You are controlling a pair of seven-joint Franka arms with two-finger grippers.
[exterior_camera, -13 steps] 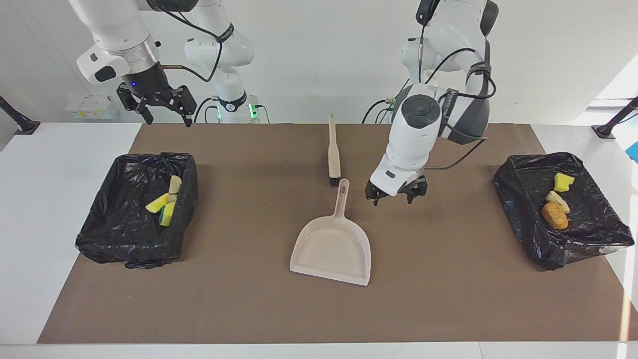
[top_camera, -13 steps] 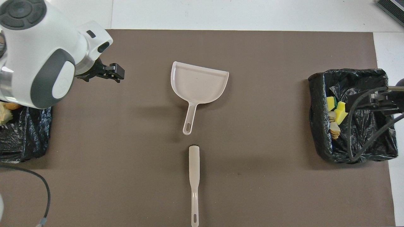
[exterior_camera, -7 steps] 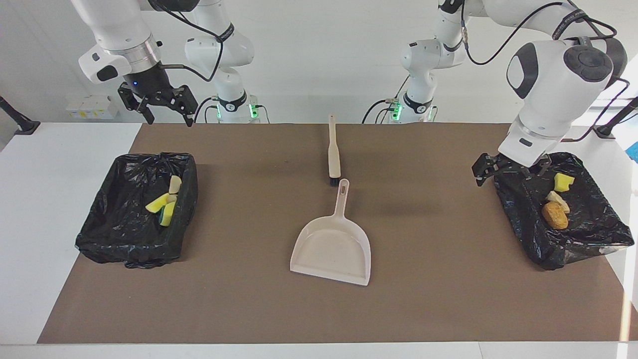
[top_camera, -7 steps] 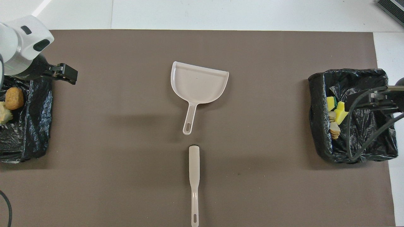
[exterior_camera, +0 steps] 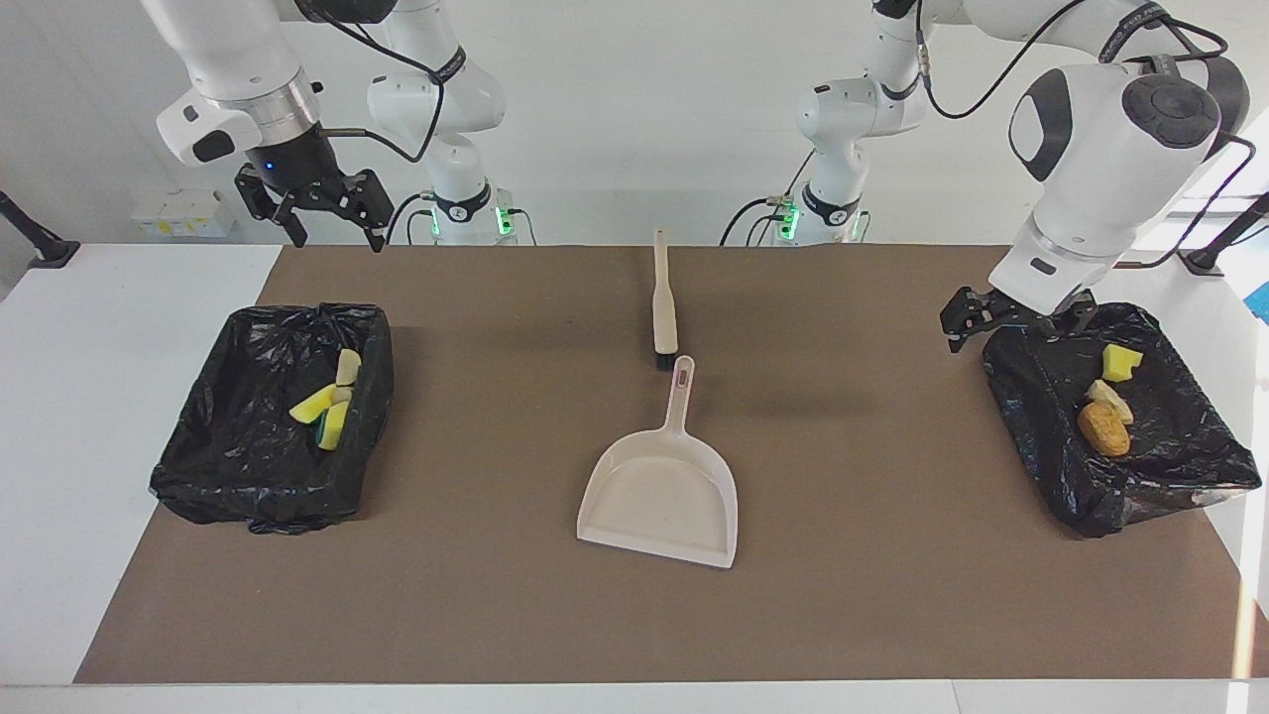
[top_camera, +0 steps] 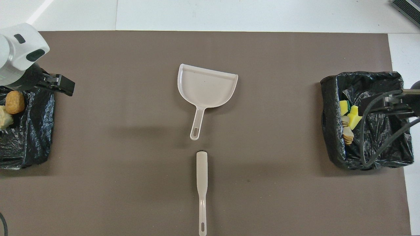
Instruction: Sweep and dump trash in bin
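The trash lies in two black-bagged bins. Yellow sponge chunks and pale pieces [exterior_camera: 325, 402] [top_camera: 349, 116] sit in the bin [exterior_camera: 260, 451] [top_camera: 331, 131] at the right arm's end. A brown lump [exterior_camera: 1102, 428] [top_camera: 14, 102], a pale piece and a yellow chunk [exterior_camera: 1120, 362] sit in the bin [exterior_camera: 1150, 476] [top_camera: 36, 131] at the left arm's end. My left gripper [exterior_camera: 1017, 325] [top_camera: 46, 87] hangs open and empty over that bin's inner rim. Open and empty too, my right gripper [exterior_camera: 330, 230] [top_camera: 387, 105] is raised high over the other bin.
A beige dustpan [exterior_camera: 662, 491] [top_camera: 206, 86] lies mid-mat, its handle pointing toward the robots. A beige brush [exterior_camera: 663, 297] [top_camera: 202, 177] lies in line with it, nearer the robots. The brown mat [exterior_camera: 892, 595] covers the table between the bins.
My left arm swung away from beside the dustpan's handle to the bin at its own end, then lifted slightly. The right arm barely moved. Dustpan, brush and trash stayed put.
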